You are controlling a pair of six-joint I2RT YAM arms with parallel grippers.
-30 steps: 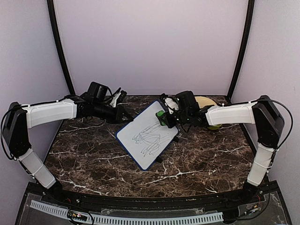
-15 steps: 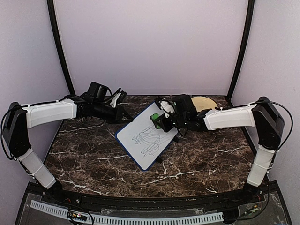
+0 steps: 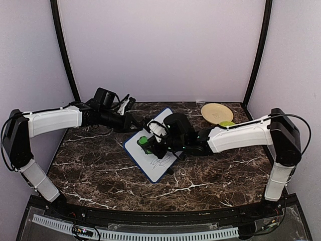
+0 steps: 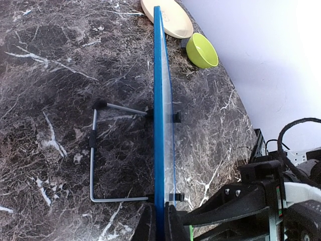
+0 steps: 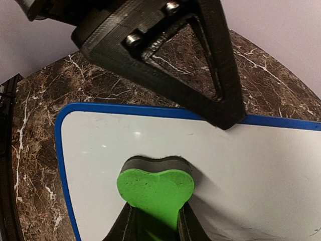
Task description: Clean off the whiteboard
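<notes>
The whiteboard (image 3: pixel 156 169) is propped tilted on the table (image 3: pixel 100 170), its edge clamped by the left gripper (image 4: pixel 159 228); the green eraser (image 5: pixel 155 187), pinched by the right gripper (image 3: pixel 145 143), has been swept from upper right to the left corner; upper scribbles are wiped.

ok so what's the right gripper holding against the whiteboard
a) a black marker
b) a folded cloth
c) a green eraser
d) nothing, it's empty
c, the right gripper is shut on a green eraser, whose dark underside sits against the whiteboard.
</notes>
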